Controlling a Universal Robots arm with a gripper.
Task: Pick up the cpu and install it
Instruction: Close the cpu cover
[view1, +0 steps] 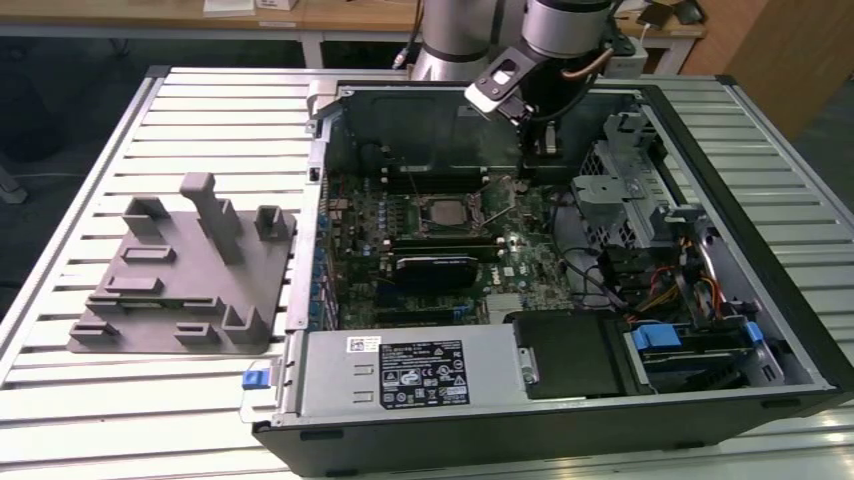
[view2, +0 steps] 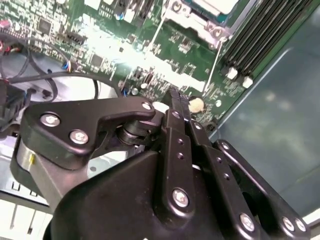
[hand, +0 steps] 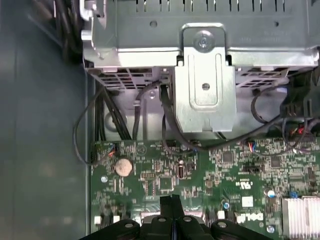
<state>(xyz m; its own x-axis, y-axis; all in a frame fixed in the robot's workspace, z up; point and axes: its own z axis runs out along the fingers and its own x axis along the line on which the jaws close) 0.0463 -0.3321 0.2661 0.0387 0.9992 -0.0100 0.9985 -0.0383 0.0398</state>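
at the exterior view's left, on the slatted table (view1: 200, 110): grey fixture block (view1: 187, 270). next, open computer case (view1: 400, 125); in the socket (view1: 416, 213) of its green board (view1: 354, 215), the cpu (view1: 445, 211), seemingly seated flat. just right of that, the gripper (hand: 172, 200): hangs over the board near the metal drive cage (hand: 205, 85), jaws pressed together, clear of the cpu.

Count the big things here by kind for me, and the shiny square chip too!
open computer case: 1
grey fixture block: 1
robot arm: 1
cpu: 1
Total: 4
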